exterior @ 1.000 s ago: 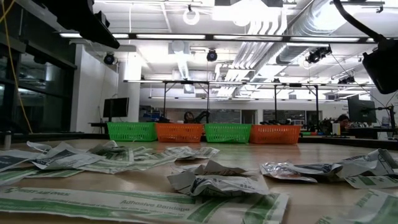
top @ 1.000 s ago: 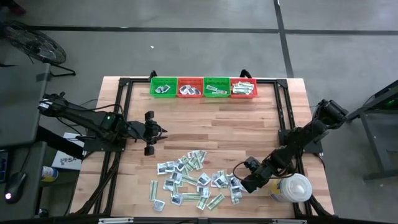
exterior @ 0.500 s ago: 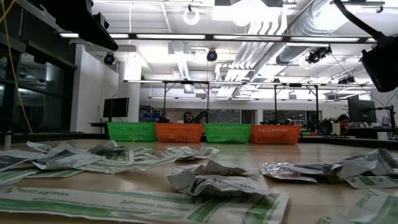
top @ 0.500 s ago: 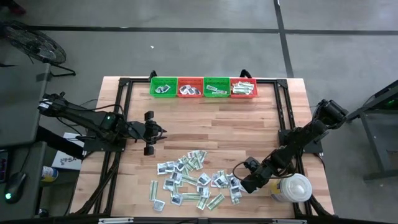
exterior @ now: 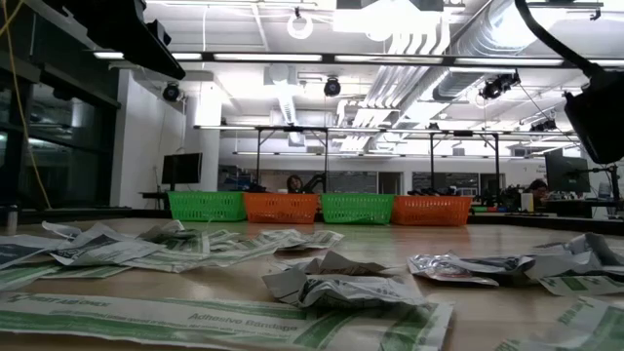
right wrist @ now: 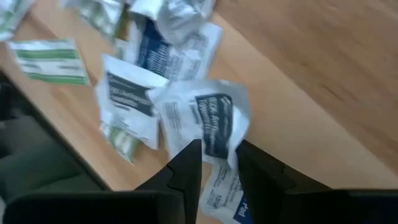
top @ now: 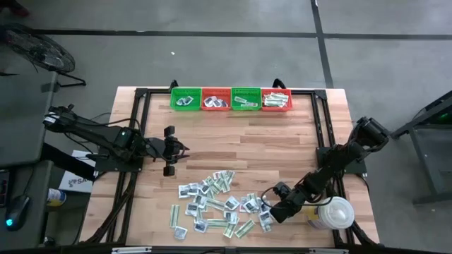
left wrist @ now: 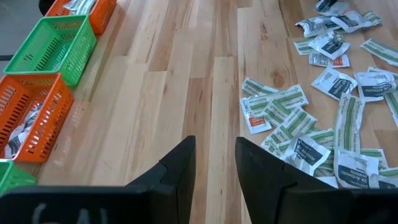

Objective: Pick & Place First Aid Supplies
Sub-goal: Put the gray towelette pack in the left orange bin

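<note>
Bare wood [top: 233, 141] open between baskets [top: 231, 99] and packet scatter [top: 215, 204], white container [top: 333, 214] blocking the right-hand corner

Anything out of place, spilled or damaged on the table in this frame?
Nothing damaged. The first aid packets lie in a loose, overlapping scatter on the table's near half, several crumpled. A large white lidded container sits beside the right end effector, right at the table's edge.

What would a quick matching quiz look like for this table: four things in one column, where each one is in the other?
Things:
1. right gripper
2. left gripper
3. white round container
4. baskets

Places:
A. far edge, in a row
B. near right corner
C. over bare wood, left side
D. right edge of the packet pile

Pairs: 1-D, 2-C, 3-B, 4-A
</note>
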You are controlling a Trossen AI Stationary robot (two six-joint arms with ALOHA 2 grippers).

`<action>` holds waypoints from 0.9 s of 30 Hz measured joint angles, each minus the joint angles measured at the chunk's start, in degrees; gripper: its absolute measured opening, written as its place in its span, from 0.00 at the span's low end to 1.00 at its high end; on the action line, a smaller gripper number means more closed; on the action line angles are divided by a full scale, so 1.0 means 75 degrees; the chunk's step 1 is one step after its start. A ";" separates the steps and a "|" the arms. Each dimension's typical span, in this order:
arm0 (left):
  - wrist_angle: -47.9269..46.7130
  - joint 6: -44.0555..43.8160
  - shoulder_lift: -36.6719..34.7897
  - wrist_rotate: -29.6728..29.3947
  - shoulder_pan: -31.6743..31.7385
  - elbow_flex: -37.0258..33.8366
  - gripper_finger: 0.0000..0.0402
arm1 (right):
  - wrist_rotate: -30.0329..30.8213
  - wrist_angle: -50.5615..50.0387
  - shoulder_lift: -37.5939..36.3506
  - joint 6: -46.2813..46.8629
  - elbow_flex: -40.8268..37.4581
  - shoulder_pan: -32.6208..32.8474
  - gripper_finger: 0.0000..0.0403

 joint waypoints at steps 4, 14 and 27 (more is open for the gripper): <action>-0.0004 -0.0003 0.0000 0.0015 0.0000 0.0000 0.27 | 0.0027 -0.0057 -0.0017 -0.0001 -0.0003 0.0000 0.23; -0.0001 -0.0003 0.0000 0.0035 0.0000 0.0000 0.27 | 0.0161 -0.0083 -0.0012 0.0036 -0.0020 -0.0020 0.02; 0.0042 -0.0003 0.0000 0.0146 0.0000 0.0000 0.27 | 0.0946 -0.0549 -0.1313 -0.0216 -0.0035 -0.0185 0.00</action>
